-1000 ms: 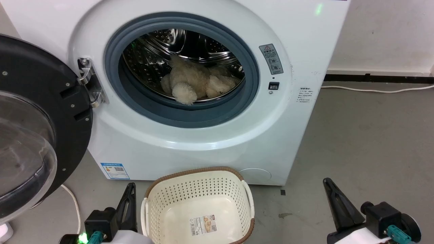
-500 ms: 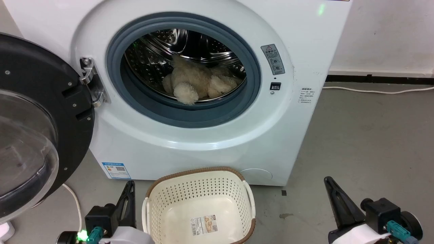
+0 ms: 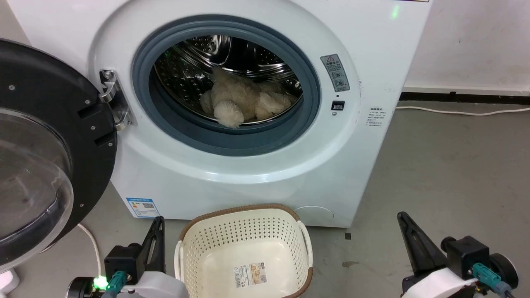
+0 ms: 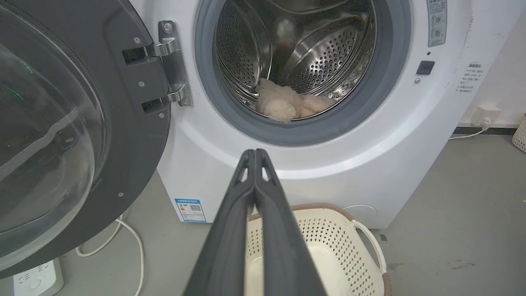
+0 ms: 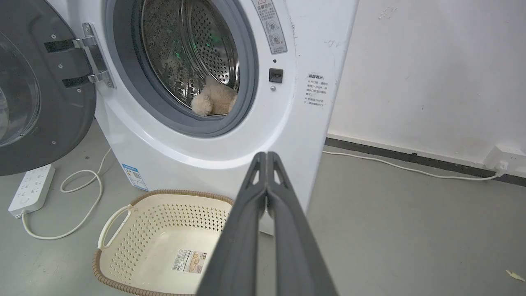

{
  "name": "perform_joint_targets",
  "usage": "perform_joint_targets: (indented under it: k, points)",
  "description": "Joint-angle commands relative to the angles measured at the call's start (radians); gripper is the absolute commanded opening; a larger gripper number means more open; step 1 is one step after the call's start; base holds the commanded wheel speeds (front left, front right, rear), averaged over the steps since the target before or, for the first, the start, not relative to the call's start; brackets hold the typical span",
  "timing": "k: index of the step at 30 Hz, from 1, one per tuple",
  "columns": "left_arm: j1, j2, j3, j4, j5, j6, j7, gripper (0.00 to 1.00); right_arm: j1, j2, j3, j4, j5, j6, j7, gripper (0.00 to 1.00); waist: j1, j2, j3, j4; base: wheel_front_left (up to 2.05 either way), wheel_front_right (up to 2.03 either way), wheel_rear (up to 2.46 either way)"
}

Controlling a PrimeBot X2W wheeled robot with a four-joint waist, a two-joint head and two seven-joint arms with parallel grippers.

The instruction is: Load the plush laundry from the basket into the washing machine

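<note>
Head view settles how far along you are. The plush laundry [image 3: 238, 103] already lies inside the washing machine [image 3: 256, 178], on the bottom of its steel drum [image 3: 194, 62] just behind the grey gasket [image 3: 232, 140], with one shaggy lobe close to the front lip. The basket [image 3: 240, 209] sits directly in front of the machine, below the opening, holding nothing but the sticker [image 3: 249, 274] on its bottom. Your left gripper [image 4: 254, 153] and right gripper [image 5: 267, 154] are both pinched fully together and carry nothing. They are held low in front of the machine, one on either side of the basket. I judge the loading done. The next move, if you want one, is to nudge that lobe deeper, then swing shut the door [image 3: 49, 103], which stands wide at the machine's left.
</note>
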Motion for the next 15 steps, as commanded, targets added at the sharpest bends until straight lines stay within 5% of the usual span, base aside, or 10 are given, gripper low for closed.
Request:
perform_joint_targets:
  k: [1, 15]
  points:
    - [-0.015, -0.004, 0.002, -0.007, 0.006, -0.004, 0.005, 0.00, -0.012, 0.000, -0.003, -0.007, -0.007, 0.000, 0.004, 0.00, 0.0000, 0.0000, 0.000, 0.000, 0.00, 0.00, 0.00]
    - [-0.026, -0.009, 0.011, -0.018, 0.027, -0.011, 0.034, 0.00, -0.022, -0.001, -0.011, -0.012, -0.015, 0.001, 0.033, 0.00, 0.0000, 0.0000, -0.001, 0.005, 0.00, 0.00, 0.00]
